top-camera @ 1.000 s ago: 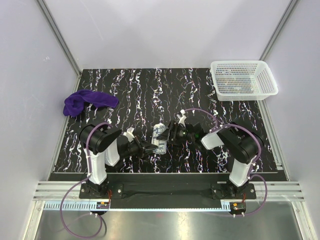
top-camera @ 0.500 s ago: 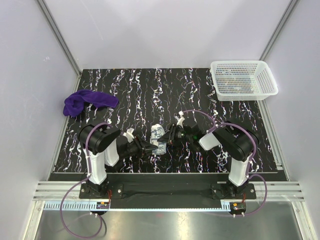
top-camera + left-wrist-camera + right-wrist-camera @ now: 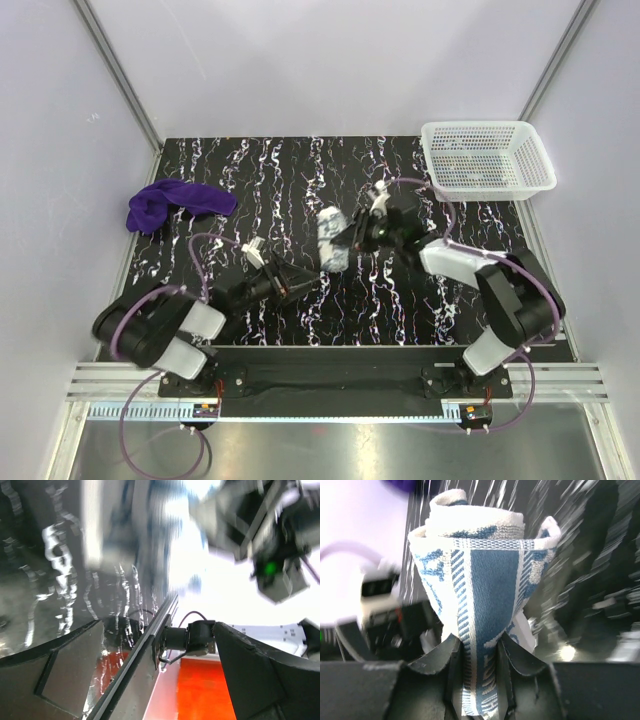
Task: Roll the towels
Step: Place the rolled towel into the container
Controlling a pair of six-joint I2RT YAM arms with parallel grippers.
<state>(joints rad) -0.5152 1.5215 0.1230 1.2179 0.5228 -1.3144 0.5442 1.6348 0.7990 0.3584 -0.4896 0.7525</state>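
Pinched in the right gripper (image 3: 479,655): the blue-patterned white towel (image 3: 480,570), already wound into a loose roll and clamped by both jaws at its lower end, most likely to carry it to the white basket. Standing upright from the fingers in the wrist view, with one corner poking out at the top. Placed well to the left of the white mesh basket (image 3: 492,190) and nearer the arms, apparently lifted clear of the black marbled table (image 3: 300,180), though hard to confirm from overhead.

Further still from the basket, and closer to the arm bases: the left gripper (image 3: 303,284), with jaws apart, nothing between them, and tips aimed toward the roll, having let go of it and now backing away. Too blurred in its own wrist view to add more.

Far across from the basket, at the opposite table edge: the purple towel (image 3: 175,203), a crumpled heap, not yet rolled. Judged roughly halfway through.
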